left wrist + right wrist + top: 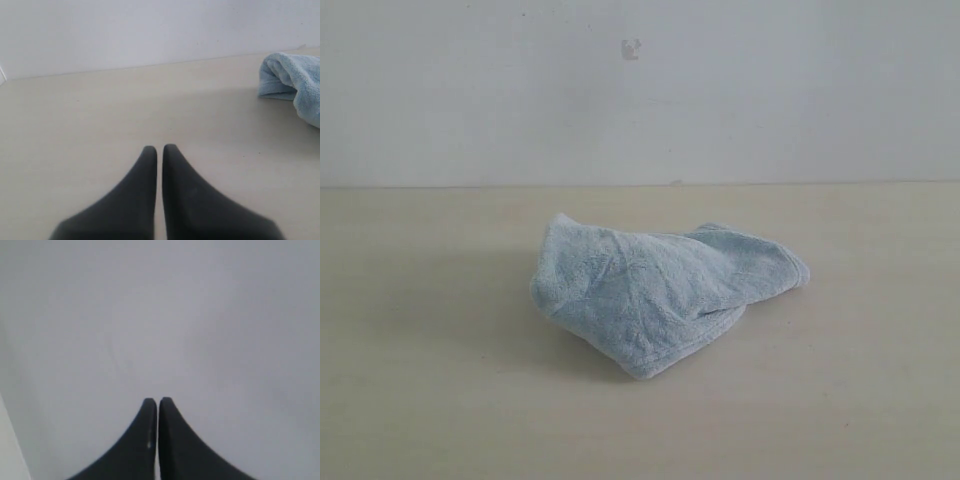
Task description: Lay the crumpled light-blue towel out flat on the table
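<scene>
The towel lay crumpled near the middle of the desk, with open surface on every side and a white wall behind. The left end effector was closed and empty, well apart from the towel. The right end effector was closed too.
</scene>
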